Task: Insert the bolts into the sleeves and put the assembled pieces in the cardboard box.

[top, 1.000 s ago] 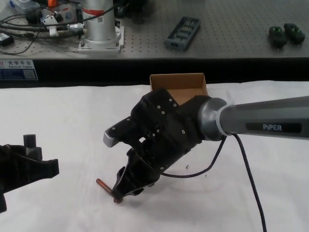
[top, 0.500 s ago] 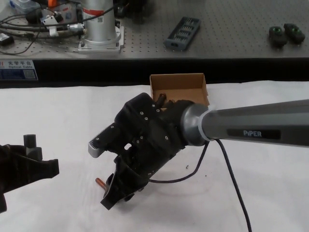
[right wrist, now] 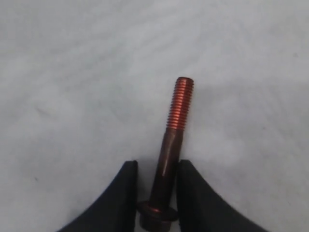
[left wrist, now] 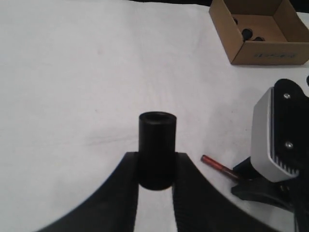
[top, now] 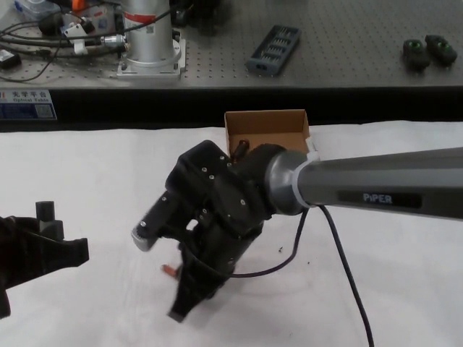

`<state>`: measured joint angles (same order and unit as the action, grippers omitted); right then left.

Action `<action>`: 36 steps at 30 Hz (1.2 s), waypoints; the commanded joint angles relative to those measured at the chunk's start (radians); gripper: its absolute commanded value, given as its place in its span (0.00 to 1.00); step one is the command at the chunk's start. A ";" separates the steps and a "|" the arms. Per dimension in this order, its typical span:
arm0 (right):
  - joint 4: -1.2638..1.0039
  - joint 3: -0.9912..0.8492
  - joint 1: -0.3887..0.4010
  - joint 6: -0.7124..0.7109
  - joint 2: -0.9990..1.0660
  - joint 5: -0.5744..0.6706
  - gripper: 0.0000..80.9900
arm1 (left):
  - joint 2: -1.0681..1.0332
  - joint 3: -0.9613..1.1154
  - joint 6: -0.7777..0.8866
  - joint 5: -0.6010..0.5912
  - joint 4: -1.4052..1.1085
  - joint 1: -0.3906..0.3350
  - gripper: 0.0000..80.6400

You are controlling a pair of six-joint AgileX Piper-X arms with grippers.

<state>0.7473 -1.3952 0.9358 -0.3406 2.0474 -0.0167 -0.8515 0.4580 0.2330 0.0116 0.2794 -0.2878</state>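
Right gripper point(right wrist: 155, 169) is at lower centre of the high view, pointing down at the white cloth point(top: 94, 166). Its fingers are closed on a copper bolt point(right wrist: 175, 130), gripping it by the flanged head, with the threaded end sticking out past the fingertips. Can't tell if the bolt tip touches the cloth.

Left gripper point(left wrist: 155, 163) is at the left edge of the high view, its fingers clamped on a black sleeve point(left wrist: 157, 145) with the open bore showing at the free end. Bolt and sleeve are apart, not mated.

Cardboard box point(top: 264, 119) sits at upper centre behind the right arm, top open, with dark pieces point(left wrist: 248, 34) inside.
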 commanded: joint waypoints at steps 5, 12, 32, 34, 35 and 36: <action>0.111 0.011 -0.009 -0.042 -0.056 -0.068 0.24 | 0.010 0.004 -0.035 0.003 -0.012 0.006 0.05; 0.240 0.076 -0.009 -0.064 -0.169 -0.086 0.24 | 0.010 0.004 -0.061 -0.003 -0.028 0.080 0.05; 0.299 0.501 -0.009 -0.124 -0.526 -0.086 0.24 | 0.010 0.004 -0.059 -0.077 -0.050 0.149 0.05; 0.308 0.531 -0.009 -0.110 -0.531 -0.086 0.24 | 0.010 0.004 -0.052 -0.077 -0.050 0.149 0.05; 0.307 0.543 -0.009 -0.096 -0.533 -0.080 0.24 | 0.010 0.004 -0.051 -0.082 -0.050 0.149 0.05; 0.301 0.550 -0.009 -0.088 -0.535 -0.067 0.24 | 0.010 0.004 -0.051 -0.089 -0.050 0.149 0.05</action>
<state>1.0464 -0.8513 0.9319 -0.4416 1.5288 -0.1009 -0.8515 0.4580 0.1841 -0.0634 0.2499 -0.1412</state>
